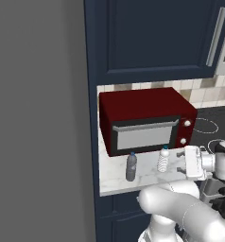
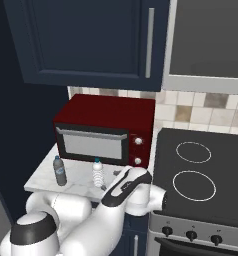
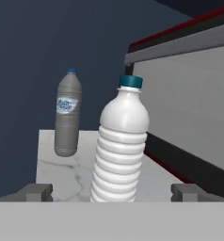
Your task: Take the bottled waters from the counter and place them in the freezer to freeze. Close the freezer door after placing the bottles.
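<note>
Two bottled waters stand upright on the white marble counter (image 1: 115,183) (image 2: 41,184) in front of the microwave. The clear-white ribbed bottle with a blue cap (image 1: 164,159) (image 2: 97,174) (image 3: 121,146) is right of the smoky grey bottle (image 1: 131,167) (image 2: 60,171) (image 3: 68,113). My gripper (image 1: 181,161) (image 2: 110,181) (image 3: 111,193) is open, level with the counter and pointing left at the ribbed bottle. In the hand view that bottle stands close between the lines of my two fingertips, which do not touch it. A tall flat grey freezer panel (image 1: 38,118) rises left of the counter; its handle and inside are out of view.
A dark red microwave (image 1: 145,120) (image 2: 106,130) (image 3: 189,89) fills the back of the counter just behind the bottles. A black glass stovetop (image 2: 201,175) (image 1: 213,125) lies to the right. Navy upper cabinets (image 1: 152,38) (image 2: 91,40) hang overhead.
</note>
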Available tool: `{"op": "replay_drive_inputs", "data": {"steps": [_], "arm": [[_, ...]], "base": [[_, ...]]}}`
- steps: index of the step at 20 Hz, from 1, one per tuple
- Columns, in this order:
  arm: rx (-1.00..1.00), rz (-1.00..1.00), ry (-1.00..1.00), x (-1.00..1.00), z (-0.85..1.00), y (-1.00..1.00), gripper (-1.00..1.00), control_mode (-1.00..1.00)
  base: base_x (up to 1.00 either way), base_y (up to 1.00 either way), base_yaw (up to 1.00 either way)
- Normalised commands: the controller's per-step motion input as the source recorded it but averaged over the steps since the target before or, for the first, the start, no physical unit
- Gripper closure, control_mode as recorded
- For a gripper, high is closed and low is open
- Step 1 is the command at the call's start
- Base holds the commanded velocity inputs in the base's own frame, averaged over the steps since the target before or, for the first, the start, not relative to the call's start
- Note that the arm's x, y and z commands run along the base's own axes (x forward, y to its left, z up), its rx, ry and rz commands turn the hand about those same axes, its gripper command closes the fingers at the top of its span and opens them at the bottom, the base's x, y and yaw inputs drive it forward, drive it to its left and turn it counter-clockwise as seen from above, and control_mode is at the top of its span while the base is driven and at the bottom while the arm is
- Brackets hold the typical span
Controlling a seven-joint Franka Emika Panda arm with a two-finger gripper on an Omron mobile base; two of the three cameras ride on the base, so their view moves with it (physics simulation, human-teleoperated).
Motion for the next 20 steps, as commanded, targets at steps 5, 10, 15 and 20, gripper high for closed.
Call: {"op": "replay_drive_inputs", "data": {"steps": [5,10,15,20], "arm": [[0.02,0.00,0.00,0.06,0.00,0.00,-1.00,-1.00],[0.01,0.02,0.00,-0.02,0.01,0.15,-1.00,-1.00],[-0.01,0.07,0.00,0.00,0.08,0.15,-1.00,-1.00],[0.00,0.00,0.00,0.00,0.04,0.00,-1.00,-1.00]], "base": [[0.00,0.00,0.00],[0.00,0.00,0.00],[0.00,0.00,0.00],[0.00,0.00,0.00]]}}
